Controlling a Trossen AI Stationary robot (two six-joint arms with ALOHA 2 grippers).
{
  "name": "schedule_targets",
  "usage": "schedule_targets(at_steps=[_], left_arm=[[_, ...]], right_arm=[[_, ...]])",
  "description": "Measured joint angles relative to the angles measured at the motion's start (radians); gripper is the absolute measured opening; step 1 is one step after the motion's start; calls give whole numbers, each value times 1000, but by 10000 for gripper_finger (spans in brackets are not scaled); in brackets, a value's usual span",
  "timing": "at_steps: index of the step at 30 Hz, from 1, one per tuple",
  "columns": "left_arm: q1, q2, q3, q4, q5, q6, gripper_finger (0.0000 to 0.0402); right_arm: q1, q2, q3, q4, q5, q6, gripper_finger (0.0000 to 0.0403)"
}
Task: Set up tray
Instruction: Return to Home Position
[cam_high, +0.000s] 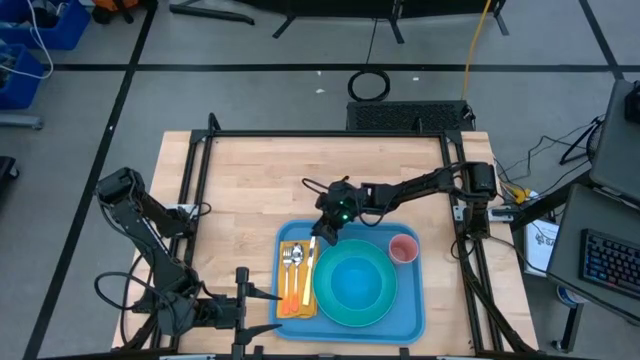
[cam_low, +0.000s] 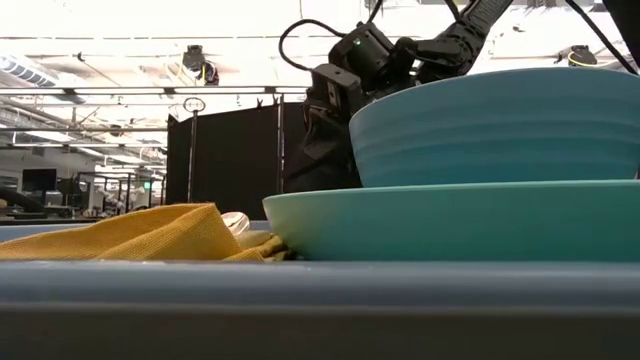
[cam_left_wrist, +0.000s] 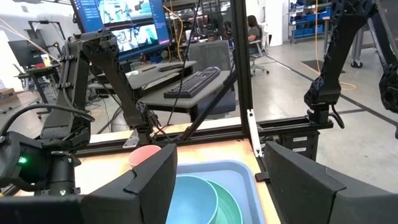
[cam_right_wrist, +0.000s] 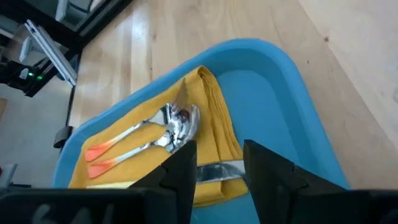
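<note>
One tray (cam_high: 412, 302), blue and broad, lies on the near right part of the wooden table (cam_high: 250, 180), with its near rim close to the table's near edge. On it I count one yellow napkin (cam_right_wrist: 217, 124), folded along the tray's left side. There is one round teal plate (cam_high: 384, 306) in the middle and one blue bowl (cam_high: 350, 280) sitting in that plate. One small pink cup (cam_high: 403, 248) stands at the far right, just beside the plate.

Three pieces of cutlery (cam_high: 293, 275) lie side by side on the napkin. Their heads point to the far side and their handles, two orange and one yellow, to the near side. From over the tray's far left corner, the knife blade (cam_right_wrist: 221, 167) shows silvery next to the other two heads.

There are two arms. The right arm reaches in from its post at the table's right edge, stretched long and low toward the left. Its wrist bends down, so the right hand (cam_high: 325, 235) hangs above the far left corner of the tray, over the heads of the cutlery. It is clear of them, with its fingers a narrow gap apart and nothing between them. From table height it hangs behind the bowl, its fingers lower than the rim.

The left arm is folded back on itself at the near left corner of the table. The left hand (cam_left_wrist: 219, 155) is high by the near edge, left of the tray. It points across toward the bowl and cup, its two fingers spread wide and holding nothing.
</note>
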Motion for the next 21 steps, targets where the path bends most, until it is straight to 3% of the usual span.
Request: schedule_targets(at_steps=[9, 13, 17, 21], left_arm=[[0, 0, 0, -10, 0, 7, 248], [2, 0, 0, -39, -2, 24, 248], [12, 1, 0, -37, -2, 11, 248], [32, 1, 0, -37, -10, -11, 248]], right_arm=[[42, -93, 0, 60, -2, -92, 123], [85, -187, 0, 57, 6, -271, 113], [154, -298, 0, 13, 97, -339, 78], [225, -408, 0, -66, 219, -421, 18]])
